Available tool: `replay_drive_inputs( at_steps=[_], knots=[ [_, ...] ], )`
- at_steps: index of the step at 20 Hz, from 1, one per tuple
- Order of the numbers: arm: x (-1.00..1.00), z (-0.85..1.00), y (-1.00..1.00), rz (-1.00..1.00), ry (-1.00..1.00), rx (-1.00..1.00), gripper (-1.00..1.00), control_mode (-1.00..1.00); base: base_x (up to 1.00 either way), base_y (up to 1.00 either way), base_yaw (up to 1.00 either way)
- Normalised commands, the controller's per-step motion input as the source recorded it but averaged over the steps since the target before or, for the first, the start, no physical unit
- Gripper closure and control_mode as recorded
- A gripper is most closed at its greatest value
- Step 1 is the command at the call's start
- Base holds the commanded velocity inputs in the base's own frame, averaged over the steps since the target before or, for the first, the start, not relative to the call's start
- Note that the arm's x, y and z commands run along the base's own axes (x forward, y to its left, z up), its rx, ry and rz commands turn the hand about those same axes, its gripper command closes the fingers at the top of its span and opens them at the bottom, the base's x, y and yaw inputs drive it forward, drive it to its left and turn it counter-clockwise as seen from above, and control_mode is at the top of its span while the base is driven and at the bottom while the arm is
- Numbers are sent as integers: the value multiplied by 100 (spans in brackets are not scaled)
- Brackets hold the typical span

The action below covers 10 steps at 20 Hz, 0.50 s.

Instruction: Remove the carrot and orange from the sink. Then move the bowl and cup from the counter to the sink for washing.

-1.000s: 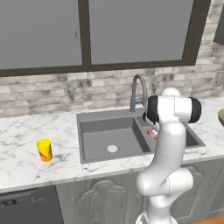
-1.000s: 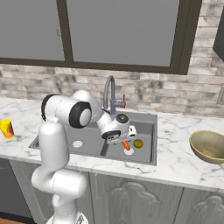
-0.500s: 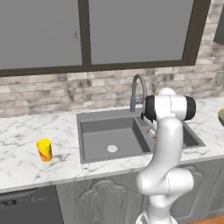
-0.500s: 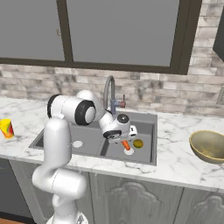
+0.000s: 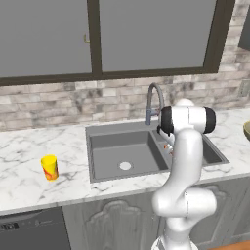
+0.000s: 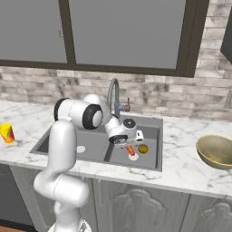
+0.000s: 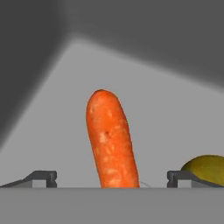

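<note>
The carrot (image 7: 111,140) lies on the floor of the dark grey sink (image 7: 153,109), pointing away from the hand, with its near end between my open gripper (image 7: 111,179) fingertips (image 7: 41,177). The olive-yellow orange (image 7: 205,168) sits just to its right. From the right base, my gripper (image 6: 128,145) hangs low in the right basin over the carrot (image 6: 130,150), beside the orange (image 6: 143,148). The bowl (image 6: 216,151) rests on the marble counter (image 6: 181,167) right of the sink (image 6: 136,165). The yellow cup (image 5: 49,167) stands on the counter (image 5: 19,180) left of the sink (image 5: 112,156).
An arched grey faucet (image 6: 113,93) rises behind the sink, close to my hand. My arm's elbow (image 5: 188,119) blocks the right basin in the left base view. A brick wall and dark windows back the counter. A dishwasher front (image 5: 29,232) sits below the cup.
My hand has sunk a little deeper into the right basin toward the carrot, and the elbow has shifted slightly. The jaws stayed open; the carrot, orange, bowl and cup have not moved.
</note>
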Motion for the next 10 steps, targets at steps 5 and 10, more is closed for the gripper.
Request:
replay_drive_inputs(
  at_steps=[5,10],
  knots=[
    [17,-16,0,0,0,0,-100,-100,0,0,0],
    [7,-18,0,0,0,0,-100,-100,0,0,0]
  ],
)
